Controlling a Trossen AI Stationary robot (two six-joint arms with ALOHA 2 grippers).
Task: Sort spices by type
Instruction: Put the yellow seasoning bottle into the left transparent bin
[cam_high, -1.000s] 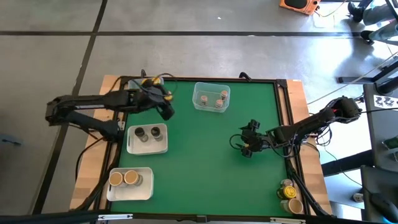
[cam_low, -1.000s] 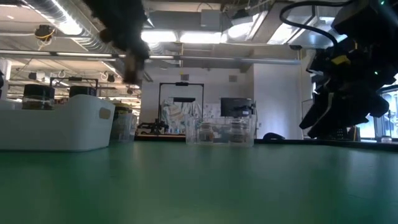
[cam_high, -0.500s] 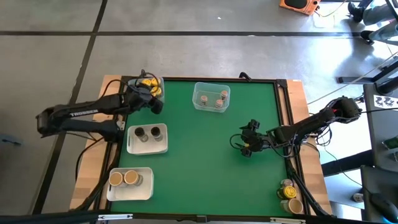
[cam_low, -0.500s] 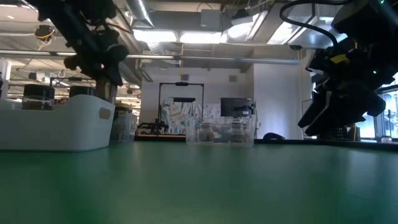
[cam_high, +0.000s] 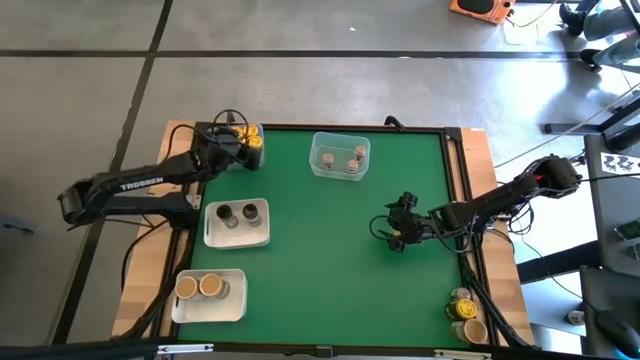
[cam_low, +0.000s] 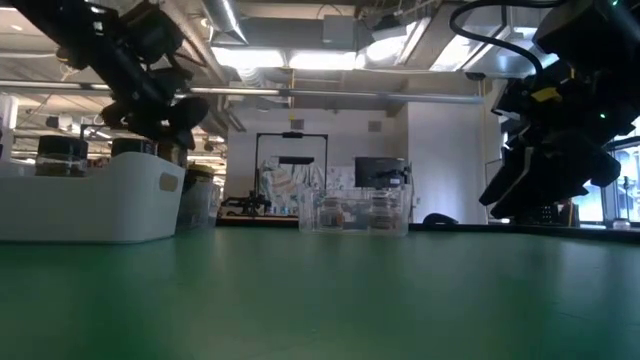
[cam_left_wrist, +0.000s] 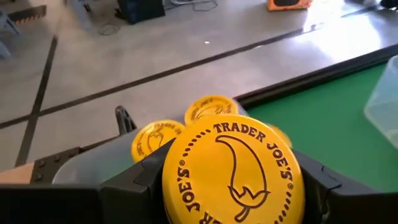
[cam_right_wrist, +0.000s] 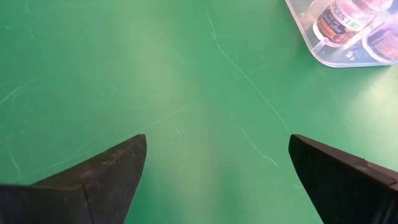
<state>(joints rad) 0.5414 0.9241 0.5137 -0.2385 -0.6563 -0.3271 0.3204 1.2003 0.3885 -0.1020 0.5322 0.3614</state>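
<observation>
Between the left tool's (cam_left_wrist: 233, 186) fingers, a yellow-lidded jar (cam_left_wrist: 233, 177).

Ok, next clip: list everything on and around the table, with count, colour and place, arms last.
Round jar with bright yellow lid: one, in left gripper.
Yellow-lidded jars: three, far-left corner tub.
Clear plastic rectangular tub: one, far middle, three jars inside.
White rectangular tray: one, left side, two dark-lidded jars.
Second white tray: near-left, two tan-lidded jars.
Unsorted jars: few, near-right corner.
Left gripper: over far-left corner.
Right gripper: open, right of centre.
</observation>
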